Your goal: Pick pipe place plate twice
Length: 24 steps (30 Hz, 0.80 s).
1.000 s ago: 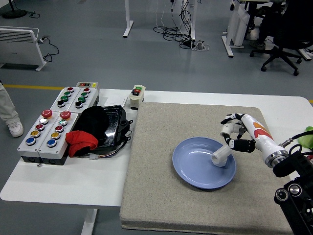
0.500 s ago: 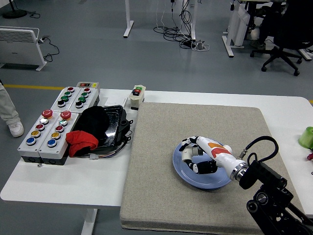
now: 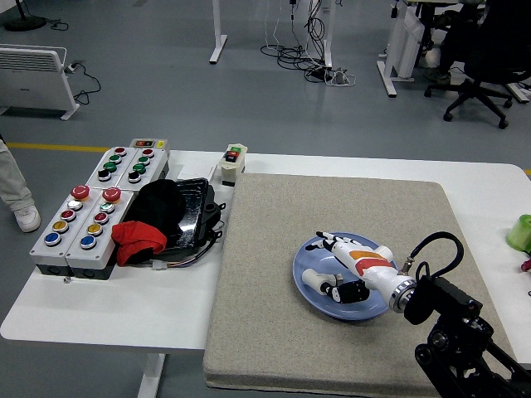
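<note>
Right over the blue plate (image 3: 309, 259) sits the robot's right hand (image 3: 334, 265), white with orange marks on its back. Its black arm (image 3: 448, 327) comes in from the bottom right corner. The fingers (image 3: 325, 241) are stretched out straight over the plate. They are not holding anything. The pipe lies on the plate, just below the fingers.

The plate lies on a big grey mat (image 3: 274, 332) that covers most of the white table (image 3: 108, 315). It is about in the middle of the mat.

On the left side of the table, off the mat, are grey boxes with coloured buttons (image 3: 79, 225): red, yellow, blue, green. Next to them is a black tray (image 3: 195, 207) with a black cloth (image 3: 158, 203) and a red cloth (image 3: 137, 239) piled in it. A small white box with a red and a green button (image 3: 232, 160) stands at the back of the table, just beside the mat's far left corner. Something green (image 3: 520, 232) peeks in at the right edge of the table.

Far left, on the floor, a person's pale trouser leg and a white shoe (image 3: 25, 217) show.
</note>
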{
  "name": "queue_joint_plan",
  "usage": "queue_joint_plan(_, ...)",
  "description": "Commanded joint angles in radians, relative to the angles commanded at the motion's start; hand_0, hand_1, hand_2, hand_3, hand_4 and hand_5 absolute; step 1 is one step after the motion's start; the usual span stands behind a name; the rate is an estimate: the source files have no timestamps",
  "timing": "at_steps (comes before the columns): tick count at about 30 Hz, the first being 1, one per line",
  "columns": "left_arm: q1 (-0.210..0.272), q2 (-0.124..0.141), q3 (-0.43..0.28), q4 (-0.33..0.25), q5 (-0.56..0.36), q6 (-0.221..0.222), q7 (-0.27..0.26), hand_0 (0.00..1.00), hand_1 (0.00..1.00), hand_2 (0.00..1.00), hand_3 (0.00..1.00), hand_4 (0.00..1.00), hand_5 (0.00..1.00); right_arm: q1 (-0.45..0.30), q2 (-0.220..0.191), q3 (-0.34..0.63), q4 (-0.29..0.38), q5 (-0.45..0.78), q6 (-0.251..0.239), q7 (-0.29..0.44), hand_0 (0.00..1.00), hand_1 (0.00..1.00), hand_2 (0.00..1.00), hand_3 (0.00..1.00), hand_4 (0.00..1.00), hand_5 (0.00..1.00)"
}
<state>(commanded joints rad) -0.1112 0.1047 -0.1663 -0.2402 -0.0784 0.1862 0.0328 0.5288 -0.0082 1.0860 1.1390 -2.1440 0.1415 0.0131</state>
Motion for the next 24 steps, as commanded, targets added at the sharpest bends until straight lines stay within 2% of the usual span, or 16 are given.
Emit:
queue_joint_plan(4,0.002,0.0,-0.004,0.0,0.006,0.0,0.002,0.621,0.588,0.519,0.592,0.274,0.998,-0.009,-0.004,0.024,0.025,-0.01,-0.005,-0.001,0.998,0.952,0.998,0.863,0.694,0.138)
queue_joint_plan(10,0.001,0.001,-0.016,-0.001,0.028,0.001,0.009,0.621,0.588,0.518,0.591,0.275,0.998,-0.039,-0.013,0.069,0.077,-0.011,0.036,-0.027,0.998,0.948,0.998,0.837,0.684,0.139)
queue_joint_plan(14,0.002,0.001,-0.021,-0.001,0.036,0.001,0.011,0.621,0.588,0.518,0.591,0.275,0.998,-0.05,-0.015,0.095,0.097,-0.018,0.041,-0.033,0.998,0.948,0.998,0.837,0.684,0.139)
queue_joint_plan(20,0.005,0.001,-0.027,-0.001,0.046,0.002,0.015,0.621,0.588,0.517,0.591,0.274,0.998,-0.059,-0.015,0.123,0.117,-0.003,0.013,-0.033,0.998,0.946,0.998,0.835,0.665,0.123)
queue_joint_plan(24,0.006,0.002,-0.029,-0.001,0.049,0.002,0.015,0.621,0.588,0.516,0.591,0.274,0.998,-0.076,-0.008,0.16,0.124,0.047,-0.042,-0.046,0.998,0.942,0.998,0.83,0.648,0.127)
